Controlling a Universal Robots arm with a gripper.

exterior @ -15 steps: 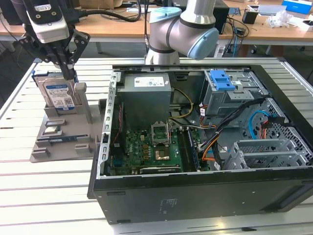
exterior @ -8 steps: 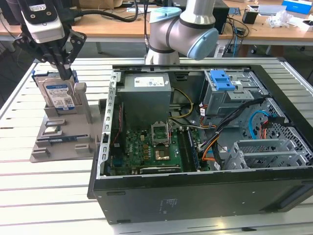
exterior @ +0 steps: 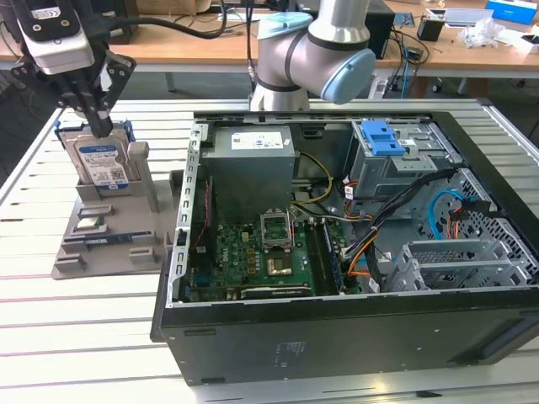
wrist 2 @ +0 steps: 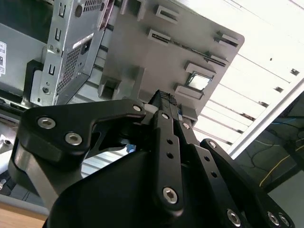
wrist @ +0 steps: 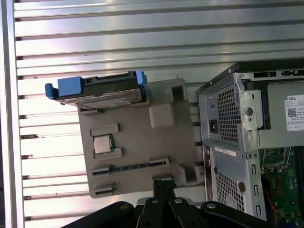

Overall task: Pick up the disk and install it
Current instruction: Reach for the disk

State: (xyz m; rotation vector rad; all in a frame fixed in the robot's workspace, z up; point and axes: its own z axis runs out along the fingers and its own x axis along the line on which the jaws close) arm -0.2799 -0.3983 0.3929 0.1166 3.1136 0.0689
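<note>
The claw [exterior: 101, 128] hangs above the grey holder tray [exterior: 72, 261], its fingers drawn together with nothing between them. In the exterior view its tip overlaps the top edge of the disk [exterior: 101, 164], but in the first wrist view the claw [wrist: 163, 187] shows over the tray's [wrist: 137, 137] opposite edge, apart from the disk [wrist: 97, 90], so whether it sits straight over the disk cannot be told.

The disk stands upright on its edge in a slot along one side of the tray, silver-bodied with a white-and-blue label and clipped in a blue frame. The tray lies flat on the slatted metal table [exterior: 84, 337], toward the table's edge at the exterior view's left. A small square silver chip [exterior: 89, 223] lies in a recess of the tray, near the disk but not touching it; it also shows in both wrist views [wrist: 101, 144] [wrist 2: 198, 81].

Just beside the tray, on the exterior view's right of it, the open computer case [exterior: 337, 328] lies on its side on the table, with the green motherboard [exterior: 253, 261] and the grey power supply [exterior: 253, 160] exposed. A blue latch [exterior: 381, 136] sits atop the metal drive cage at the far side of the case. The arm [exterior: 320, 50] rises behind the case
</note>
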